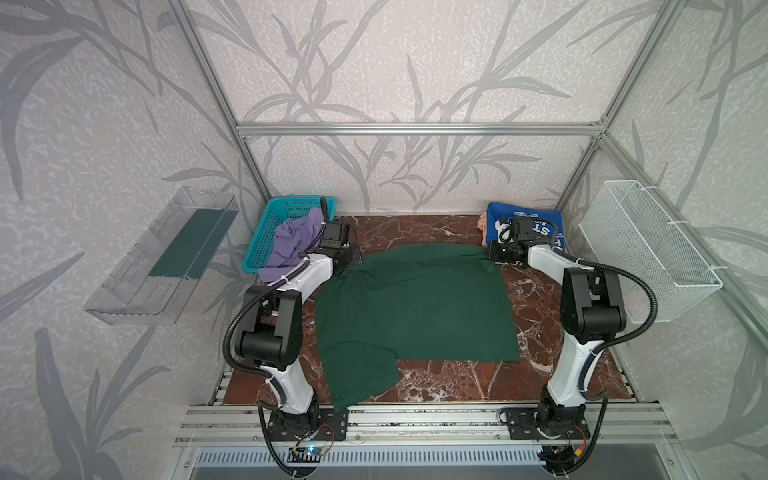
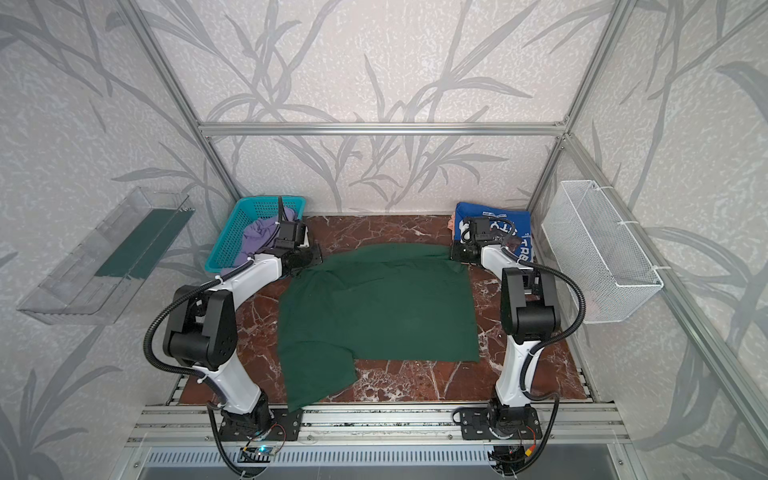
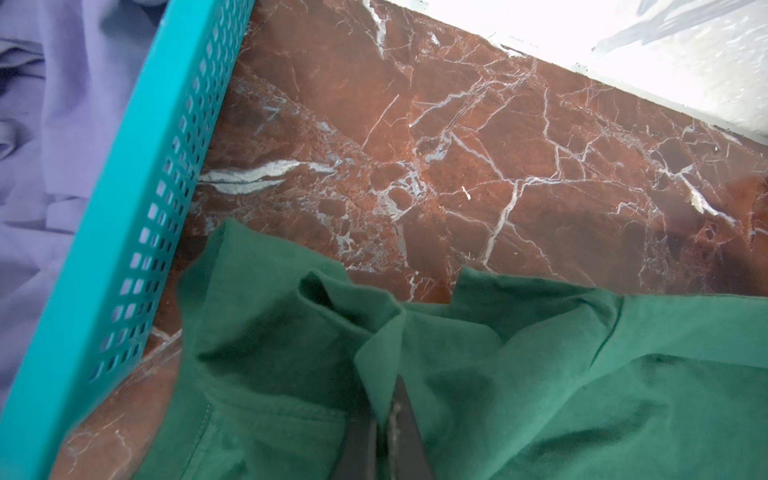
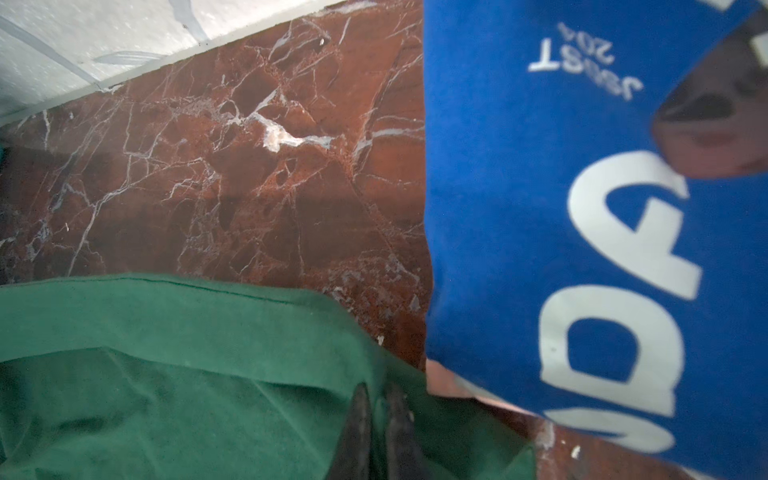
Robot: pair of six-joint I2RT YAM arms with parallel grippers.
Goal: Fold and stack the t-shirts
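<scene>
A dark green t-shirt lies spread on the marble table, one sleeve trailing toward the front edge. My left gripper is at its far left corner, shut on a raised fold of the green cloth. At the far right corner my right gripper is shut on the green hem. A lavender t-shirt spills from the basket. At the back right a folded royal blue t-shirt with white lettering lies on a peach t-shirt.
The turquoise perforated basket stands at the back left, close to my left gripper. A clear plastic bin hangs on the left wall and a white wire basket on the right. Bare marble shows behind the green shirt.
</scene>
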